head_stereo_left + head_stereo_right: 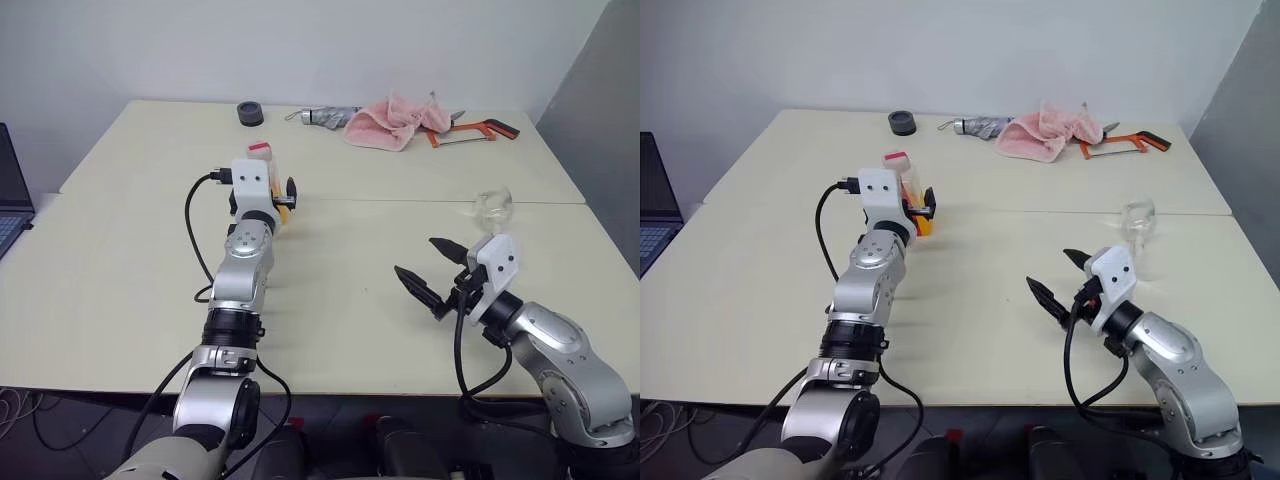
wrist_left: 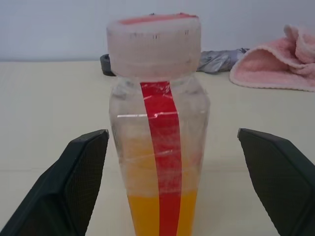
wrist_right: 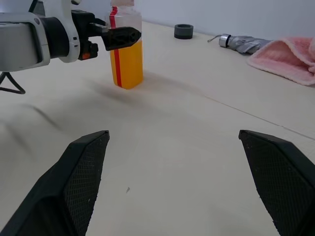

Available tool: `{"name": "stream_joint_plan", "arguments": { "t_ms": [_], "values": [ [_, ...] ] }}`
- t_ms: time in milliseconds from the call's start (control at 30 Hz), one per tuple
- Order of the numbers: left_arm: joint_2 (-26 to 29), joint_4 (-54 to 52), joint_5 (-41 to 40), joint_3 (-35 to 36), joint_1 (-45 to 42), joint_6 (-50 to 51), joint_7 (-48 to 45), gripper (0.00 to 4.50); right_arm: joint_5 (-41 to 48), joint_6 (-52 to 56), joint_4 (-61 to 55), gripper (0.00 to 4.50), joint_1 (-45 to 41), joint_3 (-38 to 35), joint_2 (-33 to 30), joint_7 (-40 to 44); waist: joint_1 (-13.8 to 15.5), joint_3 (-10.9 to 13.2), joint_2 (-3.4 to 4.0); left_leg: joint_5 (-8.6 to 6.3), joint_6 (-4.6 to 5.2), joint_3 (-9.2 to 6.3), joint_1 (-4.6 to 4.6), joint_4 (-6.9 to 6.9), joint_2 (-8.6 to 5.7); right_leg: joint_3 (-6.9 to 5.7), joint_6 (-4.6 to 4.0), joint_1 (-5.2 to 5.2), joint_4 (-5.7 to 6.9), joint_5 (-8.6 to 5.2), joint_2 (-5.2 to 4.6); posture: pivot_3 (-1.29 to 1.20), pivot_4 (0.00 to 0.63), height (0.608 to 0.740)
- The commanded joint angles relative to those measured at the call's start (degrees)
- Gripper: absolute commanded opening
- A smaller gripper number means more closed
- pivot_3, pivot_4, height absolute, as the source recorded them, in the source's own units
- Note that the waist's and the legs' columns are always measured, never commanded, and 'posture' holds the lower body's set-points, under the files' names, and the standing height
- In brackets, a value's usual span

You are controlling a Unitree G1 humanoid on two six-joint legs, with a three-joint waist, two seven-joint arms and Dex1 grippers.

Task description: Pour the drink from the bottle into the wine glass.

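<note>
Now my left hand (image 2: 170,187) is spread wide around the capped bottle (image 2: 158,147) standing mid-bench (image 1: 120,260); I want it centred and squeezed on the flat sides above the drink (image 2: 162,214), without tipping. Rightward, my right hand (image 1: 432,270) waits, wide and empty, near the wine glass (image 1: 492,208).

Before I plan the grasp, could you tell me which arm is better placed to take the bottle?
Left: its open gripper already straddles the bottle; the right gripper hangs apart, nearer the glass.
</note>
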Motion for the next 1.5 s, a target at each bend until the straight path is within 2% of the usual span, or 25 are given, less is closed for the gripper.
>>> {"name": "stream_joint_plan", "arguments": {
  "t_ms": [33,200,500,1500],
  "values": [
    [-0.24,1.49,0.07,0.68,-2.94,-2.39,0.77,4.48,0.97,0.22,-0.51,4.50,-1.21,0.23,0.11,0.41,-0.01,0.00,0.00,0.00,0.00,-0.01,-0.01,0.01,0.00,-0.02,0.00,0.00,0.00,0.00,0.00,0.00,0.150,0.740],
    [-0.19,5.25,-0.06,1.27,-5.52,-3.65,1.11,4.48,2.13,-0.27,-0.79,4.50,-2.70,0.70,0.47,1.47,0.00,0.00,0.00,0.00,0.00,-0.02,-0.05,0.01,0.00,-0.05,0.00,-0.03,0.00,0.00,0.00,0.00,0.150,0.740],
    [0.01,9.44,-0.29,1.40,-8.08,-5.26,1.14,4.48,9.69,2.70,-2.13,4.50,-6.63,-0.21,-0.69,4.83,-0.02,0.00,0.00,0.00,0.00,-0.08,-0.08,0.02,0.00,-0.13,-0.01,-0.03,0.00,0.01,-0.01,0.00,0.150,0.740],
    [1.92,15.82,0.16,0.72,-11.92,-7.99,-1.59,4.48,6.32,1.18,0.41,4.50,-7.53,1.78,-2.37,6.13,0.02,0.00,0.00,0.03,-0.02,-0.57,-0.30,0.10,-0.10,-0.74,-0.02,-0.03,0.00,0.01,-0.20,0.00,0.150,0.740]
  ]
}}
